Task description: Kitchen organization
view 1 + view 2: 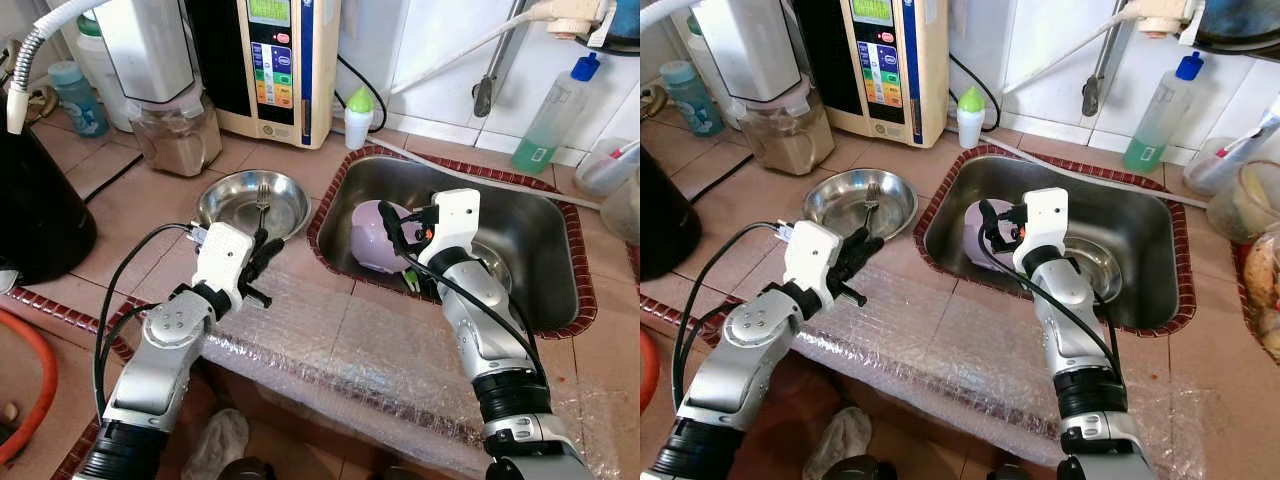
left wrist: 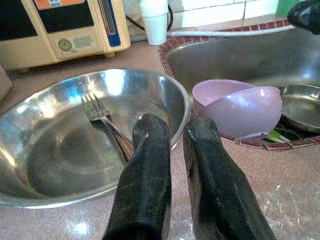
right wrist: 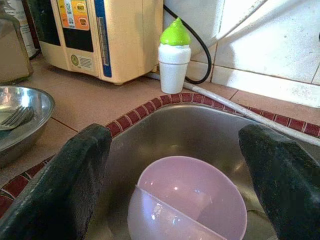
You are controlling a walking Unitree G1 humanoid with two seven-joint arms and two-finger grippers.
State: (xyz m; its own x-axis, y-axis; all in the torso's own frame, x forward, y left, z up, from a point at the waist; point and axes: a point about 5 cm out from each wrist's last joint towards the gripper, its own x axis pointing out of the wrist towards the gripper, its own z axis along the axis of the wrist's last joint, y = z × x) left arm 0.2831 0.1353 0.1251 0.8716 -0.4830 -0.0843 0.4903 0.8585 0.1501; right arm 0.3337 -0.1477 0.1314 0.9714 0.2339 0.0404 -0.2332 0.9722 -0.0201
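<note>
A steel bowl (image 1: 215,195) with a fork (image 1: 263,200) in it sits on the tiled counter left of the sink (image 1: 530,205). My left gripper (image 1: 262,258) hovers at the bowl's near rim, its fingers (image 2: 150,165) slightly open with nothing between them. Two lilac bowls (image 3: 190,195), one tilted inside the other, lie in the sink's left end. Just above them my right gripper (image 1: 398,228) stands wide open and holds nothing. A steel dish (image 2: 300,107) lies deeper in the sink beside the lilac bowls (image 2: 240,107).
Along the back wall stand a water machine (image 1: 270,60), a white bottle with a green cap (image 1: 358,115), a blender (image 1: 175,120) and a green soap bottle (image 1: 550,115). A black kettle (image 1: 35,210) stands at the left. Bubble wrap (image 1: 350,350) covers the counter's front edge.
</note>
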